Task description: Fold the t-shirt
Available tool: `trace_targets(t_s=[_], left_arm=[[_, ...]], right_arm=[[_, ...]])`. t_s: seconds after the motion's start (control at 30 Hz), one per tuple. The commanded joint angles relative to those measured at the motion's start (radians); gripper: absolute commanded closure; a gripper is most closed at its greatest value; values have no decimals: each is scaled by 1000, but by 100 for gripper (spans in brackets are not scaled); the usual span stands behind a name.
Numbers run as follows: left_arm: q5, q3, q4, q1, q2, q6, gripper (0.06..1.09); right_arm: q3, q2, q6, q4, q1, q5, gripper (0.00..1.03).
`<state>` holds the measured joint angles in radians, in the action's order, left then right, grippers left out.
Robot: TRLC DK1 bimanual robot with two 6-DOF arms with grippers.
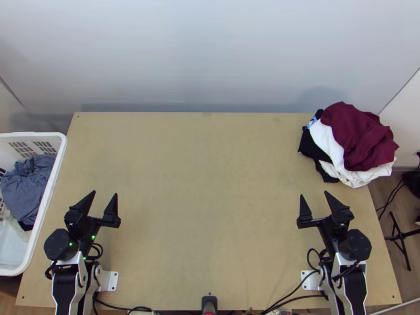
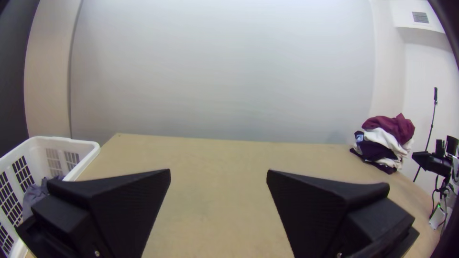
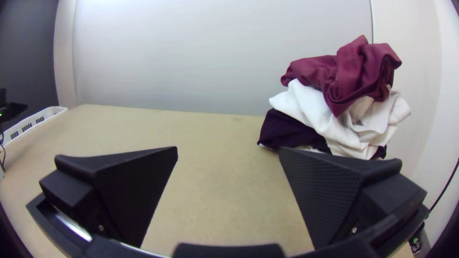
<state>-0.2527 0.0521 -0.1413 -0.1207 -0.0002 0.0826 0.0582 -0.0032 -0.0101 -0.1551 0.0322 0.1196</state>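
Left hand [image 1: 105, 193] and right hand [image 1: 314, 193] both stand with their fingers spread wide, nothing between them, one at each near side of the tabletop [image 1: 210, 184]. From where I sit, the garments are heaped at the far right corner: a maroon cloth [image 1: 357, 136] bunched on top, a white cloth [image 1: 326, 137] under it, and a dark cloth [image 1: 311, 149] sticking out at the heap's left side. I can't tell for certain which of them is the t-shirt; I'd guess the maroon one, as it lies uppermost. A white basket [image 1: 31, 134] with crumpled grey-blue cloth [image 1: 27, 186] inside stands at the left edge.

I judge we're at the very start, with the fetching to do before any fold. Next I'd send the right hand, the nearer one, to pinch just the top layer and draw it to the middle, then bring the left hand in to help spread it flat. My worry is catching the white cloth too and dragging both along, or toppling the heap.
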Motion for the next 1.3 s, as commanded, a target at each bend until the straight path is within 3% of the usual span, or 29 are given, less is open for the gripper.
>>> trace_targets(t_s=[0.0, 0.17, 0.3, 0.6, 0.83, 0.93, 1.1, 1.27], left_arm=[[0, 0, 0, 0, -1, 2, 11], [0, 0, 0, 0, 0, 2, 11], [0, 2, 0, 0, 0, 2, 11], [35, 2, 25, -17, -1, -4, 11], [50, 71, 59, -62, 2, -76, 11], [50, 100, 75, -57, 5, -76, 11], [55, 146, 112, -74, 88, -60, 11], [55, 301, 66, -85, 367, -20, 11]], right_arm=[[0, 0, 1, 0, 0, 0, 4], [0, 0, 9, 0, 2, 0, 4], [0, 0, 96, 0, 3, 0, 4], [22, -3, 114, 12, -21, -21, 4], [63, 12, 128, 218, -101, -31, 4], [147, 126, 130, 264, -91, -31, 4], [373, 420, 133, 226, -81, -31, 4], [497, 536, 147, 255, -37, -87, 4]])
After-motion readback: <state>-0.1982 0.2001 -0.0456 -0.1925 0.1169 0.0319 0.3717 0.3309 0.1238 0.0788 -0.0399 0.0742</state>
